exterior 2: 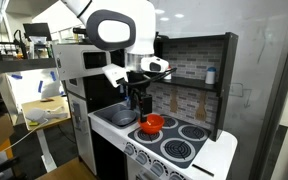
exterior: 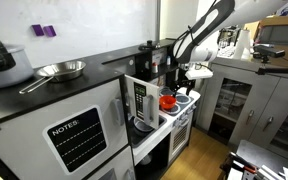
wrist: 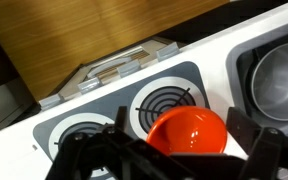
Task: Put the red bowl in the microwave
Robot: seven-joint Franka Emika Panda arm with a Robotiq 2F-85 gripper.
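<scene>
Nothing is done yet: the red bowl sits on the stovetop, lower centre, apparently ungrasped between the gripper's wide-spread jaws, with the microwave open mid-frame.

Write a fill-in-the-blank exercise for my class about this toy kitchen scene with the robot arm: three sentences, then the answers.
1. The small bowl sitting on the toy stove is ____ in colour.
2. The gripper above the small bowl has its jaws ____ and holds nothing.
3. The white cabinet door of the toy kitchen bears the word ____ on its front.

Missing words: red; open; NOTES.
</scene>
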